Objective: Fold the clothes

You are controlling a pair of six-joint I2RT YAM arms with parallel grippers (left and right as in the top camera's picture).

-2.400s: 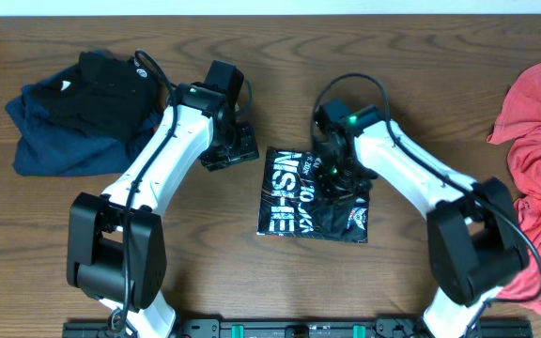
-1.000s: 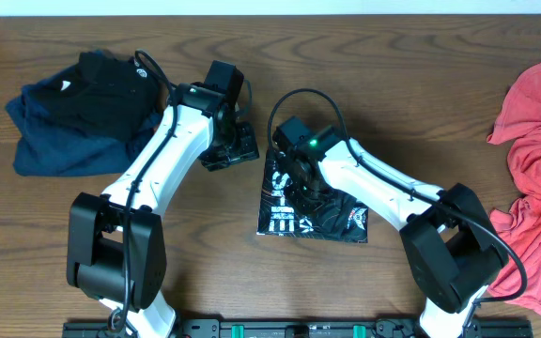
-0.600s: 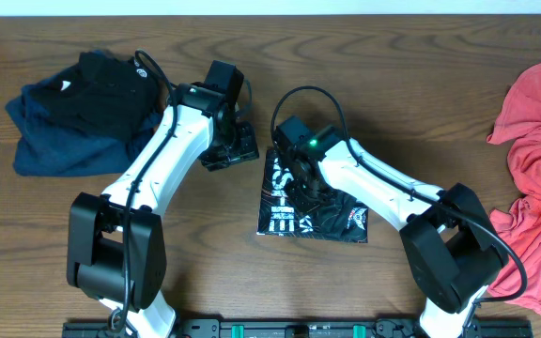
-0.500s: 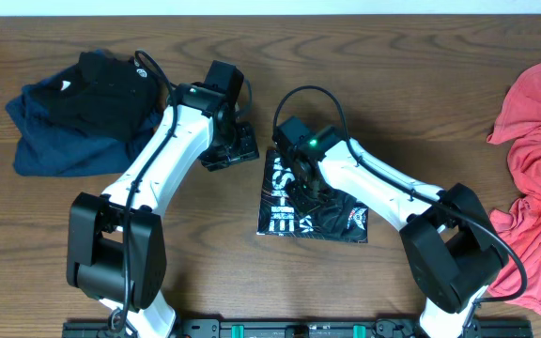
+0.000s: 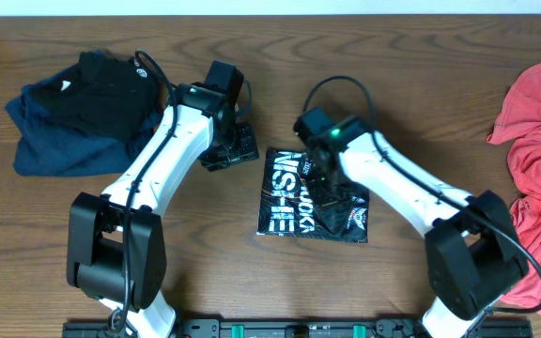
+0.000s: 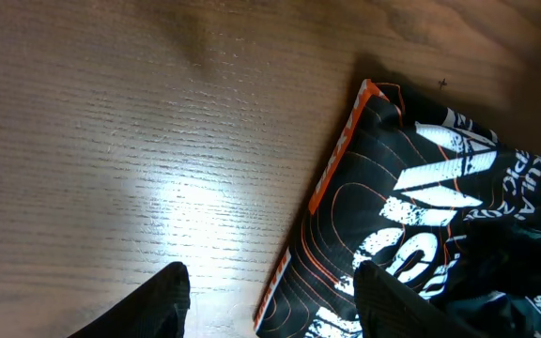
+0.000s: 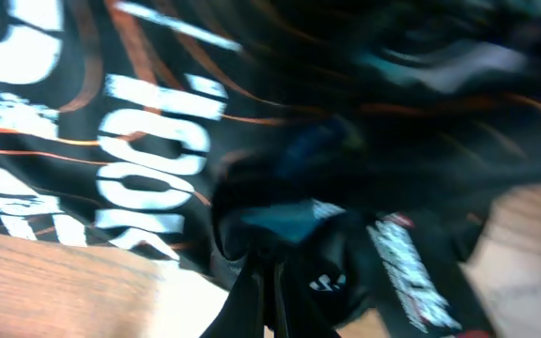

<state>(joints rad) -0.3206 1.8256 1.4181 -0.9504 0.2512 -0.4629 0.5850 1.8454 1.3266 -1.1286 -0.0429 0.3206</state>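
Overhead: the left arm is stretched toward the far centre. The left gripper (image 5: 230, 150) is over the bare table (image 5: 411, 75), just left of the jersey's far corner. The right arm is bent in over the black jersey (image 5: 287, 202), with the right gripper (image 5: 332, 183) low on it. The jersey is a folded rectangle at centre, white lettering up. The coral-red garment (image 5: 533, 122) lies crumpled at the right edge.

Left wrist: fingers (image 6: 172, 296) well apart, nothing between them.

Right wrist: blurred. Fingers (image 7: 269, 282) pressed together against cloth; cannot tell whether any fabric is pinched.
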